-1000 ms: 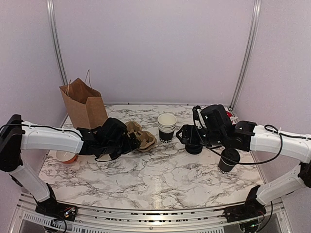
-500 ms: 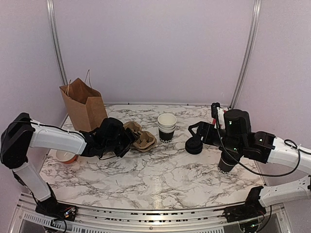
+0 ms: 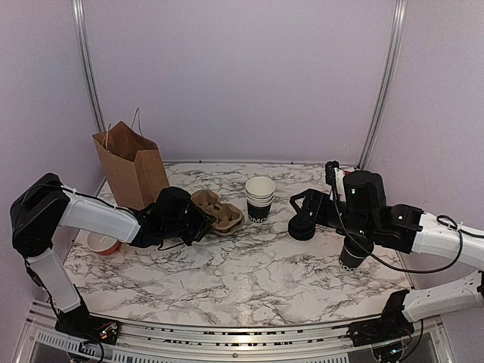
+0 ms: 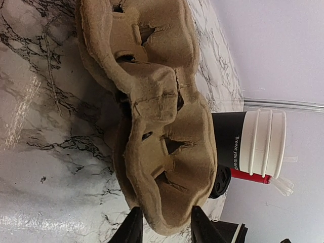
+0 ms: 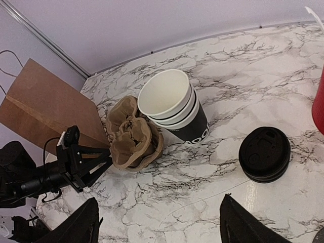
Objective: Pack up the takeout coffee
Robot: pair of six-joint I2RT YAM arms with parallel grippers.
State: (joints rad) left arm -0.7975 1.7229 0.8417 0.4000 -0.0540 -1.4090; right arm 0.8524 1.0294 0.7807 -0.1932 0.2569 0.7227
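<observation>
The left pincer [image 4: 166,209] has a finger on each side of the near rim of the pulp cup carrier [image 4: 187,131]. Both fingers press against the rim, pinching it. The carrier lies flat on the marble worktop [image 3: 227,280]. Just beside it, on the side away from this pincer, a nested stack of lidless cups [image 3: 259,198] stands upright, black outside with white lettering and white inside. Behind the left arm, a brown paper bag [image 3: 132,162] stands open at the back-left corner with its handles up. A small orange bowl [image 3: 102,243] sits near the left edge, partly hidden by the arm.

The right pincer [image 5: 159,198] hangs above the worktop with its fingers spread wide and nothing between them. Just ahead of it a stack of black lids [image 5: 264,154] lies apart from the cup stack. A red cup [image 4: 248,176] holding white stirrers stands behind the lids at the far right.

The lidded coffee cup [image 3: 353,253] stands upright on the right side of the worktop, on the near side of the lid stack. The right arm partly covers it from above. It is well apart from the carrier and the bag.
</observation>
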